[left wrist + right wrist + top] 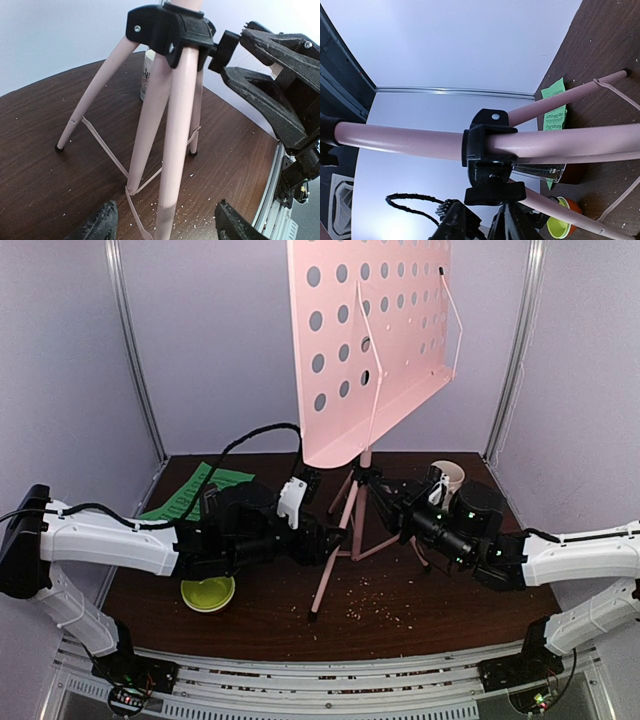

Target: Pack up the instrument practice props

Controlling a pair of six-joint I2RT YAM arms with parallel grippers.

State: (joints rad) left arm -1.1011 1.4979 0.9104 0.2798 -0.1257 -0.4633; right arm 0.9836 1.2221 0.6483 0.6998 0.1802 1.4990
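Note:
The pink music stand (368, 335) stands upright at mid-table on its tripod legs (335, 540). My left gripper (335, 537) is open, with the front leg (172, 165) between its fingers (100, 224) and untouched. My right gripper (378, 483) is opening at the black knob (495, 192) of the tripod hub (167, 27). Green sheet-music pages (190, 492) lie at the back left, also in the right wrist view (554, 105). The dark red metronome (574, 173) with its clear cover (540, 172) shows partly behind the legs. It is hidden in the top view.
A yellow-green bowl (208, 592) sits near the front left, under my left arm. A white mug (447, 477) stands at the back right behind my right gripper. Crumbs are scattered on the dark wood table (400, 610). Walls close in the back and sides.

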